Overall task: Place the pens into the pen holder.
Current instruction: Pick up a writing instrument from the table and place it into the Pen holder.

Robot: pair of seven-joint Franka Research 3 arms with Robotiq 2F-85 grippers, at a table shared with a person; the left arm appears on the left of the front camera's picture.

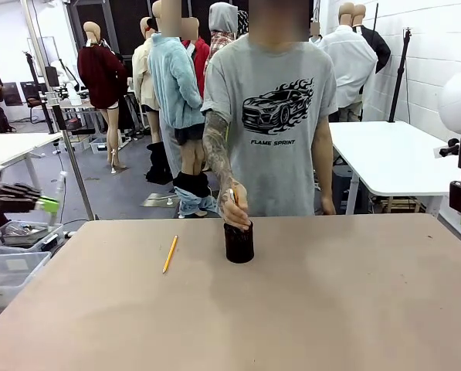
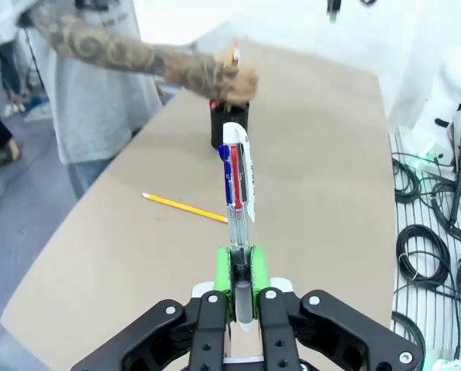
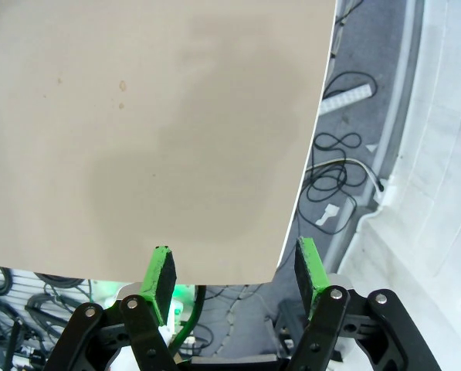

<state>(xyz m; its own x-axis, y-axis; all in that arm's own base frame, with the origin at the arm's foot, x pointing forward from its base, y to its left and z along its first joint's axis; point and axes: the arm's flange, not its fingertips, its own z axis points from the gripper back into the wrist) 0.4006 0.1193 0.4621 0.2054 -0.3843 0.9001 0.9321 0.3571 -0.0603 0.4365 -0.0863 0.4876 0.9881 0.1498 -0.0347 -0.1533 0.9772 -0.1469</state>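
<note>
Clamping a white-and-clear plastic pen [image 2: 238,174] between its green pads [image 2: 224,270], our left gripper [image 2: 242,267] points the barrel at the black cylindrical pen holder [image 1: 238,242] standing mid-table, where the person's hand [image 1: 235,207] holds a thin orange stick [image 2: 234,54] at the rim. Our right gripper [image 3: 234,267] hangs with jaws apart and empty over the matte tan table [image 3: 137,116] edge. We read the slim yellow pencil [image 1: 170,254] flat on the table, left of the holder, in the front view; the left wrist view adds the pen's red and blue inner tubes.
</note>
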